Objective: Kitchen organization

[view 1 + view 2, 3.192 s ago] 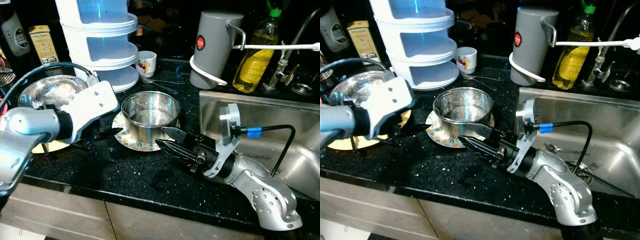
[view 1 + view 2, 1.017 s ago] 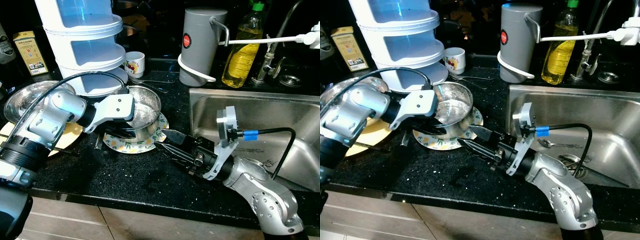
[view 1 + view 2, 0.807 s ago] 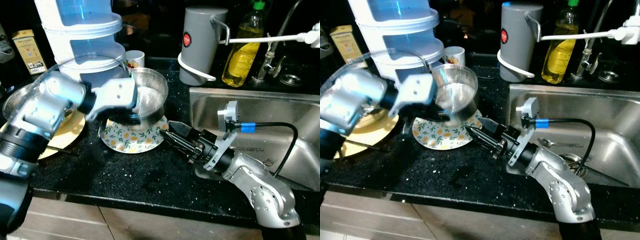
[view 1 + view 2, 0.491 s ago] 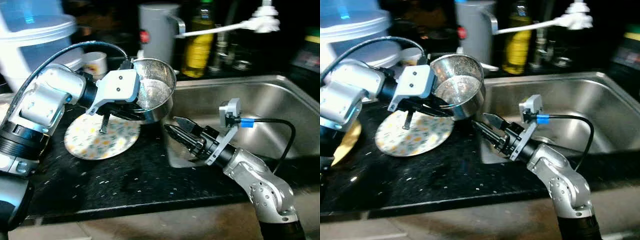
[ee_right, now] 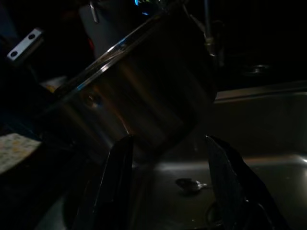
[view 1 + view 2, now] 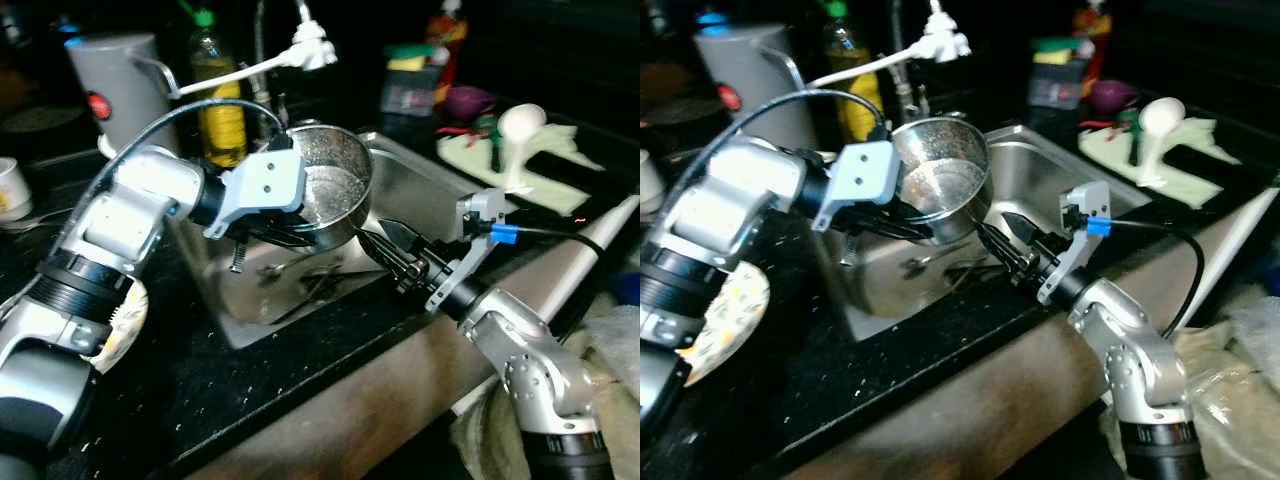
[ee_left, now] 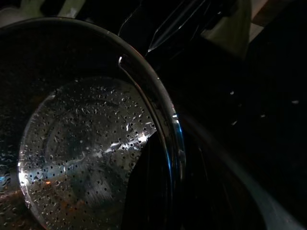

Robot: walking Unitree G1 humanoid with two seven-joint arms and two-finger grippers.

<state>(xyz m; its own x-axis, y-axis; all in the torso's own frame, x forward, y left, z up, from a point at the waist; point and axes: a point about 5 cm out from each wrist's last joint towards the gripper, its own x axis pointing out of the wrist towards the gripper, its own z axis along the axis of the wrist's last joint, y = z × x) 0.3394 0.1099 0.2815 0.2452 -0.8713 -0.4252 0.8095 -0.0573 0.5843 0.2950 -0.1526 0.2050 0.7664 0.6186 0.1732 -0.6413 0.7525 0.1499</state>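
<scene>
My head views are dim and motion-softened, with glare on the steel pot (image 6: pixel 325 195) and sink (image 6: pixel 400 195); both wrist views are dark, but still show the pot.

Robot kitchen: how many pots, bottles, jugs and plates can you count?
Steel pot, held over the sink by the left gripper: 1
Yellow oil bottle: 1
Grey jug: 1
Flowered plate: 1
Red bottle: 1
Total: 5
</scene>
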